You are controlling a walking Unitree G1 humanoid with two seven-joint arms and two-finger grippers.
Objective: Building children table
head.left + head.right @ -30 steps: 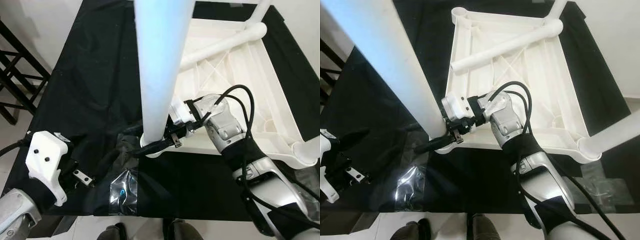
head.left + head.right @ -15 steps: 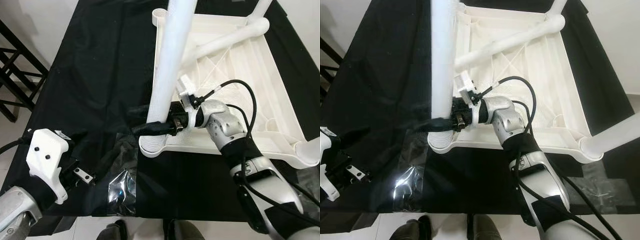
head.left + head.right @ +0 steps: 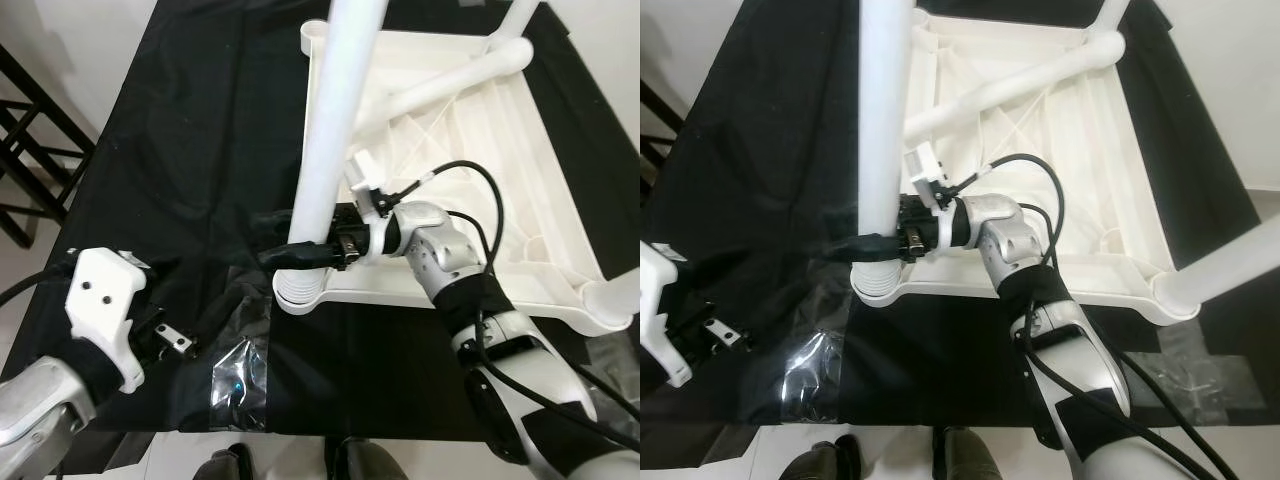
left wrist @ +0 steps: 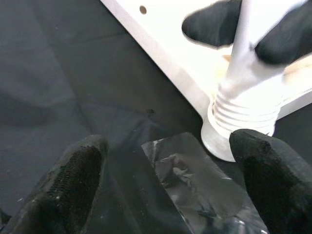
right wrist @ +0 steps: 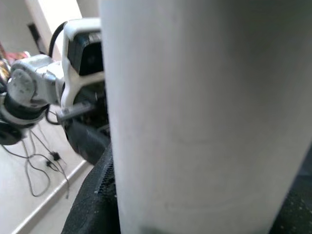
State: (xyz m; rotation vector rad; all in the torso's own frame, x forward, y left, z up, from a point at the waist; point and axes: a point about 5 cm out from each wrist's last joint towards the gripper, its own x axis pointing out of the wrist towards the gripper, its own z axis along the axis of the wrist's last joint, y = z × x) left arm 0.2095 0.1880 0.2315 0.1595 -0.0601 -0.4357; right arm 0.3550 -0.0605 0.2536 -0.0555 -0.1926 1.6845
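Right eye view: we are gripping the long white plastic table leg (image 3: 883, 130) low on its shaft with the right gripper (image 3: 872, 245), whose black fingers are wrapping the tube just above its ribbed threaded end. That end is sitting in the near-left corner socket (image 3: 878, 287) of the upturned white plastic tabletop (image 3: 1095, 190), which is lying on the black cloth-covered surface (image 3: 760, 150). Two more white legs are already standing at other corners, so we judge this to be the seating and screwing-in of a further leg.

To do it well, we are keeping the leg upright over the socket, since a tilted start would likely cross the threads. We are turning with light downward pressure and regripping low, near the threads, where control is best.

The left gripper (image 4: 161, 180) is hovering with fingers spread wide over a crinkled clear plastic wrapper (image 4: 195, 180) near that corner, holding nothing. It could steady the tabletop rim if the top starts to spin.
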